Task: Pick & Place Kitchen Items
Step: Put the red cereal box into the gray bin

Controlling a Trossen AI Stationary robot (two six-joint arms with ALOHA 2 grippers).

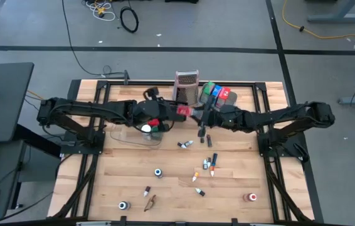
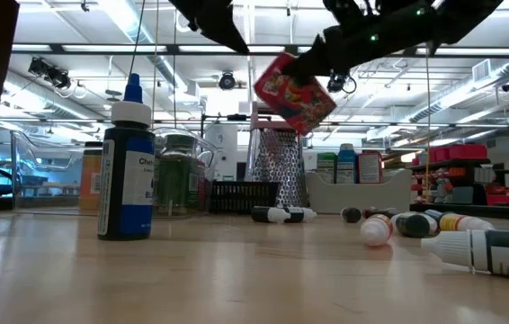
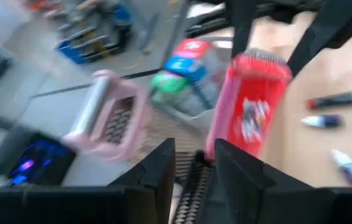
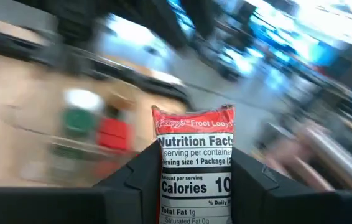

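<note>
**Right tool holds red packet aloft over the worktop**

Right tool (image 4: 188, 186) grips a red cereal packet (image 4: 194, 155) by its lower end, fingers closed on either side, so the packet stands upright between them and hangs clear of the worktop (image 1: 171, 188) in mid-air, seemingly in transit. Left tool (image 3: 191, 171) sits just beside the same packet with its fingers a little apart; whether they touch it cannot be told. From above, both tools meet near the worktop's centre, toward twelve o'clock. Nearest the camera edge, at six o'clock, small colour-capped bottles (image 1: 207, 166) and squat jars (image 1: 158, 172) lie scattered, apparently awaiting sorting. Farther back, at twelve o'clock, a silvery box grater (image 1: 187, 85) stands upright, and at one o'clock a grey tray (image 1: 224, 100) already carries green, blue and red packets, a likely destination.
</note>
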